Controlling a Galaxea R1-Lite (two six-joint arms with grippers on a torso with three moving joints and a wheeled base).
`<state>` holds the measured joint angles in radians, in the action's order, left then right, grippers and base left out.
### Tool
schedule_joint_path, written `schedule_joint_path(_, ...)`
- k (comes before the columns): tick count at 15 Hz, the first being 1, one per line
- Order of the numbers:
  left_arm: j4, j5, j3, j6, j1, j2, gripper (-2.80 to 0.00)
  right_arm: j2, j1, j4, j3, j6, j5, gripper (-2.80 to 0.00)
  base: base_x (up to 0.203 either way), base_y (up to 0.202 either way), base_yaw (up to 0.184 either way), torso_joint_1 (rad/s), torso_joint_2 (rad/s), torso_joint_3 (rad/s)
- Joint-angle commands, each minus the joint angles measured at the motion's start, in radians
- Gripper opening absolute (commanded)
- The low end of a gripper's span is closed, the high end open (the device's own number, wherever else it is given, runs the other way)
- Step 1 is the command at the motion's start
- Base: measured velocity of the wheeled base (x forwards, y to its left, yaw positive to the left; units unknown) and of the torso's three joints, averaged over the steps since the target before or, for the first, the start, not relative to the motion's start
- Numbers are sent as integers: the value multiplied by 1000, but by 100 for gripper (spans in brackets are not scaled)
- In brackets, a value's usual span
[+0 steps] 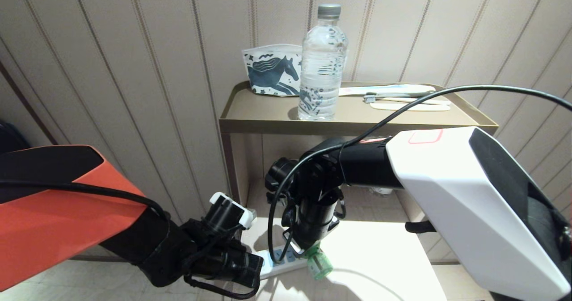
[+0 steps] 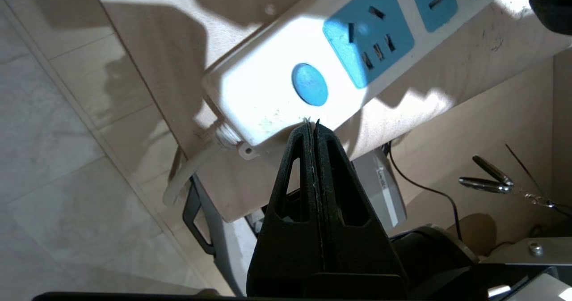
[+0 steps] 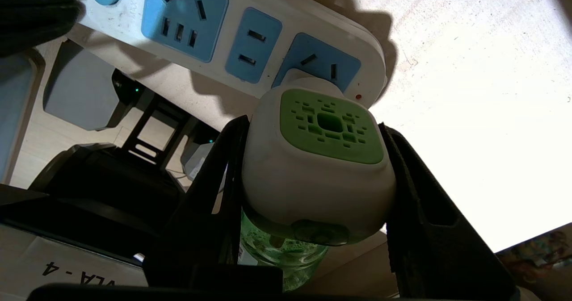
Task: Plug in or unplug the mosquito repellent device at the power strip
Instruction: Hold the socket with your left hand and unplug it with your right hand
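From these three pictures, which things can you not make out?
- Head view: parts of the power strip are hidden by both arms.
- Right wrist view: the mosquito repellent device covers its own plug, so seating is unclear.
- Left wrist view: the shut left pincer hides whether it touches the strip.

In the head view, lower centre, the right arm's black wrist covers the right claw (image 1: 314, 247) and the right part of the power strip (image 1: 273, 265); much of the strip shows. The mosquito repellent device (image 1: 320, 265) shows only its green bottle there. In the left wrist view the strip's far end runs off the upper right edge, and the device is a green sliver in that corner. In the right wrist view its plug pins are hidden, and the bottle's upper part is hidden behind the device's body.
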<state>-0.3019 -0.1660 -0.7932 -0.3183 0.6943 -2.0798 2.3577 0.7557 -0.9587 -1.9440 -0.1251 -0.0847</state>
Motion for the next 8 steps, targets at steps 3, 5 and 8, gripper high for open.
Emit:
schedule_joint_path(3, -3, 17, 0, -2, 16, -19, -280, -1, 1, -5, -1, -1, 0, -280, 0, 0, 0, 0, 0, 0)
schedule_joint_path(5, -3, 20, 2, -2, 22, -17, -280, 2, 1, -5, 0, -1, 0, -280, 0, 0, 0, 0, 0, 0)
schedule_joint_path(8, -5, 49, 1, -5, 33, -8, -280, 2, 1, -6, 0, -1, 0, -280, 0, 0, 0, 0, 0, 0)
